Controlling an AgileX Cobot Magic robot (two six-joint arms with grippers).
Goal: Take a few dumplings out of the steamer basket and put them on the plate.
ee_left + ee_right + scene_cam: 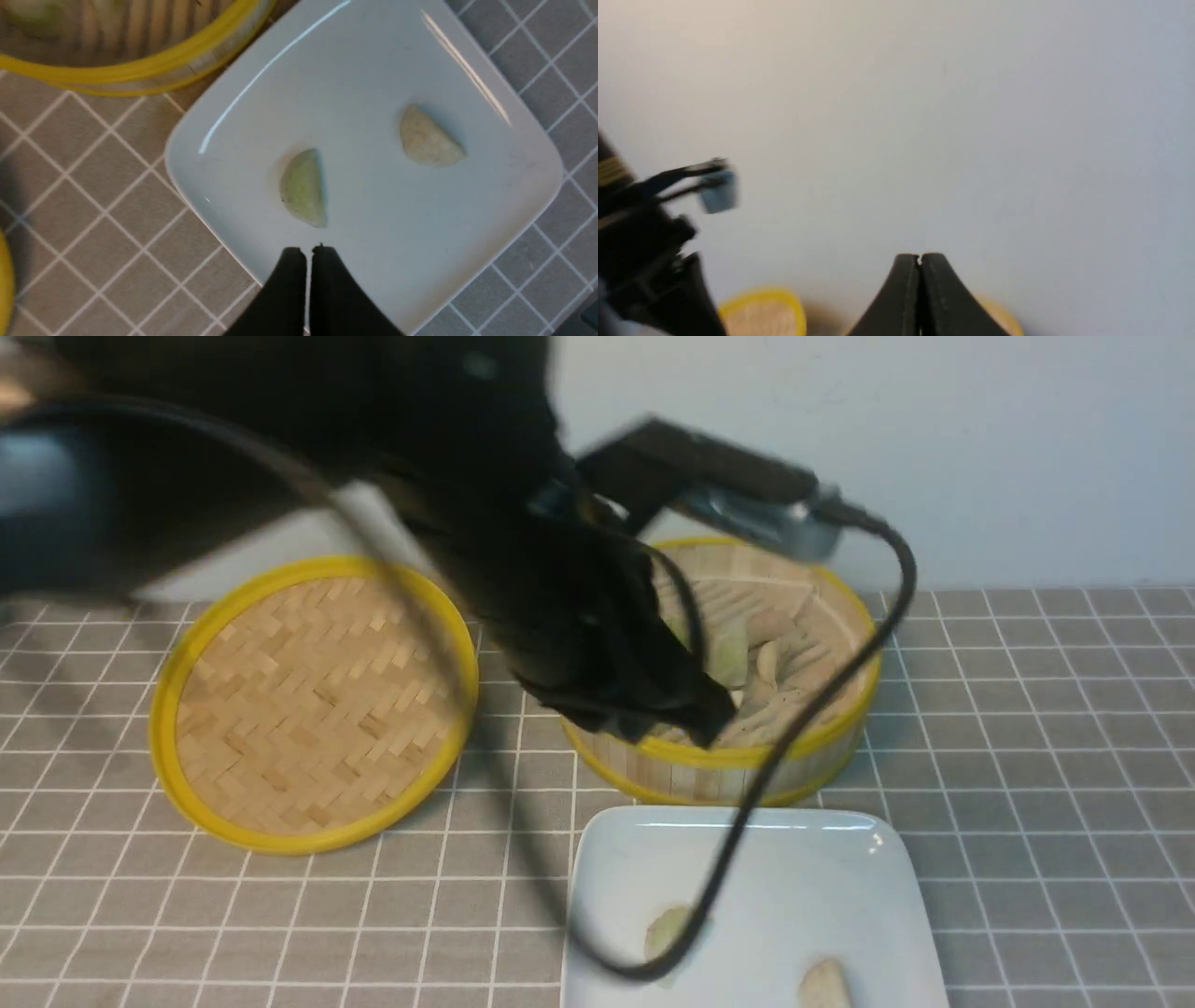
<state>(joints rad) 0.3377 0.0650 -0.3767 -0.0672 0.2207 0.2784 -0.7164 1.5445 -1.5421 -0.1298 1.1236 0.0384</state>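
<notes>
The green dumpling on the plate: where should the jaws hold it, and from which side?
Probably from above, across its middle: the green dumpling lies flat on the plate, a half-moon, so one jaw meets the straight edge, the other the curved back.

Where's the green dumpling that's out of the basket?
In the front view, the green dumpling lies on the plate, left of the beige dumpling.

The lid (313, 700) lies on the table (1027, 756) at the frame's left. The steamer basket (709, 775) sits in the middle with dumplings (767, 661) in it. The plate (812, 877) lies below it, holding two dumplings.
</notes>
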